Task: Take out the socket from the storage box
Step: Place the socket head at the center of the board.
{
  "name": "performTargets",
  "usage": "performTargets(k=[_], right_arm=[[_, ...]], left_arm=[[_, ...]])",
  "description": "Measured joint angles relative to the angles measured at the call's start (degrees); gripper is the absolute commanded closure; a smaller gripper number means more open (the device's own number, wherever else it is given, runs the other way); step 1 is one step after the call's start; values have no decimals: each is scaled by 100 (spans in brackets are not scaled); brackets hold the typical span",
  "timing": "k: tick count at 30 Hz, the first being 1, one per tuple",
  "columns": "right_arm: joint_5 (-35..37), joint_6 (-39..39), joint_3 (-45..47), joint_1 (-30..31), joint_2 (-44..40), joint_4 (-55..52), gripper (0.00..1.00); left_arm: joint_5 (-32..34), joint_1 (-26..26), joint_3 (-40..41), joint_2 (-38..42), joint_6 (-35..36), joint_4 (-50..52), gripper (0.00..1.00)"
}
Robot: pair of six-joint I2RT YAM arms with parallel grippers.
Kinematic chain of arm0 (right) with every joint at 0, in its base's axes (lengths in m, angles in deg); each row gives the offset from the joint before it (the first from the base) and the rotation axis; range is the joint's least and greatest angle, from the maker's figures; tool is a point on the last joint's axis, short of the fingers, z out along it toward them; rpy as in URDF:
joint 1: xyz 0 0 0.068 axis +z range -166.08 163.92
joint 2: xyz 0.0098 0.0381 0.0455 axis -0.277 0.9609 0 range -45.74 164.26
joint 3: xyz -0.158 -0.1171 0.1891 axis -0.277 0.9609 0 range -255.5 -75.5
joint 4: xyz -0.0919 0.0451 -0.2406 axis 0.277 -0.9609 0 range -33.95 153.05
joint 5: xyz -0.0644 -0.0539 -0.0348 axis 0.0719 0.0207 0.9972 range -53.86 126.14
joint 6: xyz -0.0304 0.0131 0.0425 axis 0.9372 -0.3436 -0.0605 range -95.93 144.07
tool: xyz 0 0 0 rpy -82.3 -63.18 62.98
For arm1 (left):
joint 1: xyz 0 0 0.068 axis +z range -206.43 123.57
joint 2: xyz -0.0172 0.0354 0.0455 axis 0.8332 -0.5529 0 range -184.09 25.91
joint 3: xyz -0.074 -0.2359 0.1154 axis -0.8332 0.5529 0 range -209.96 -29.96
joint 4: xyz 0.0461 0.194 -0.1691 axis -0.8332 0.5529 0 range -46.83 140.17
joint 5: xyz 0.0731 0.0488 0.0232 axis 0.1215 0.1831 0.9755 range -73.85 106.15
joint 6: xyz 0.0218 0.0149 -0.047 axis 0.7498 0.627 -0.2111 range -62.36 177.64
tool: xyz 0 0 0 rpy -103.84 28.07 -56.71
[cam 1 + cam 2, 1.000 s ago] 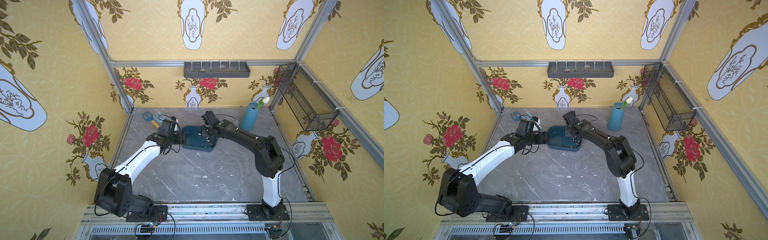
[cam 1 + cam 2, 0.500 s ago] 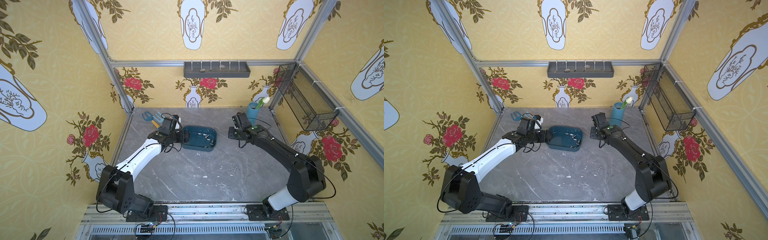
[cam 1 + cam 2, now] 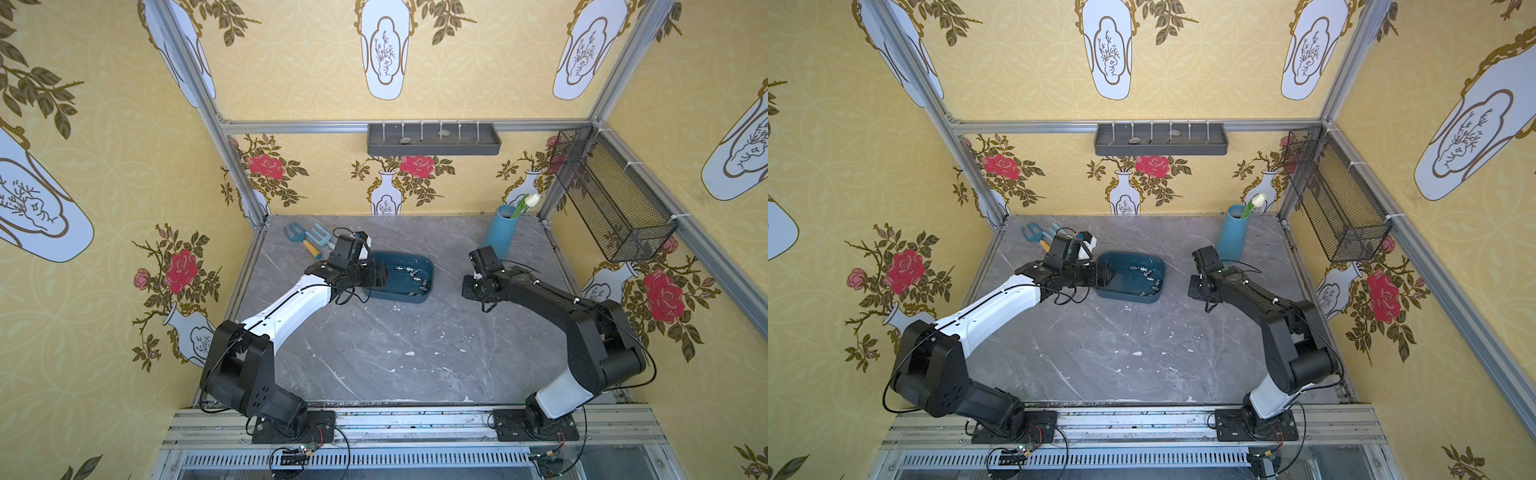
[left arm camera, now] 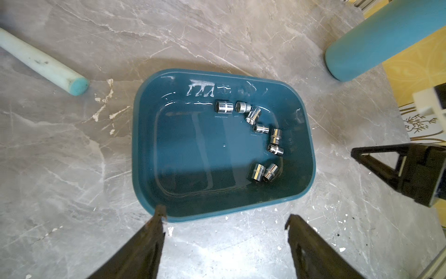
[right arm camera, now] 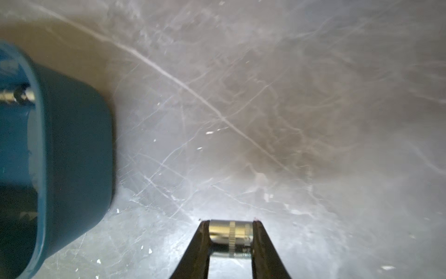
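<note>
The storage box (image 3: 399,287) (image 3: 1125,287) is a teal tub lying at the back middle of the table. Several chrome sockets (image 4: 261,128) lie along its far side in the left wrist view. My left gripper (image 4: 226,214) (image 3: 380,274) stands open at the box's left end, one fingertip (image 4: 159,212) at the rim and nothing between the jaws. My right gripper (image 5: 230,223) (image 3: 471,286) is to the right of the box (image 5: 77,145), low over bare table. It is shut on one chrome socket (image 5: 230,233), held crosswise at the fingertips.
A blue vase (image 3: 500,230) with a white tulip stands behind my right gripper. Two garden forks (image 3: 309,240) lie at the back left. A grey wall tray (image 3: 432,140) and a wire-mesh basket (image 3: 611,195) hang on the walls.
My right arm has swung from over the box to the table on its right, carrying the socket. The left gripper has stayed at the box's left end.
</note>
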Motion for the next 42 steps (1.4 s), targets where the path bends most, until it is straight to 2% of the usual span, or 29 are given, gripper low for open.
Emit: performTargets(k=[8,14,19,22,30,40,41,42], right_arm=[[107,0,-710,328,1012,116,73],[192,2,-892,328,1423,184,73],[295,0,-874,328,1497,341,68],[367,-22,-841,328,1497,400,65],[389,-109,-765,319,1305,302,43],[348,-28,-699,168,271,-9,38],[315,-9,-682,153,179,-26,38],[245,0,-658,129,70,-48,38]], left_arm=[[-13,-39,7,-13,-17,-31,16],[-31,-72,7,-70,-33,-37,16],[-33,-96,4,-175,-105,-70,16],[-37,-142,-13,-282,-109,-68,17],[-48,-262,-291,-601,-103,-79,17],[-177,-369,-1272,-1316,588,234,20],[-181,-404,-1375,-844,678,284,21],[-186,-450,-1473,-1495,780,317,21]])
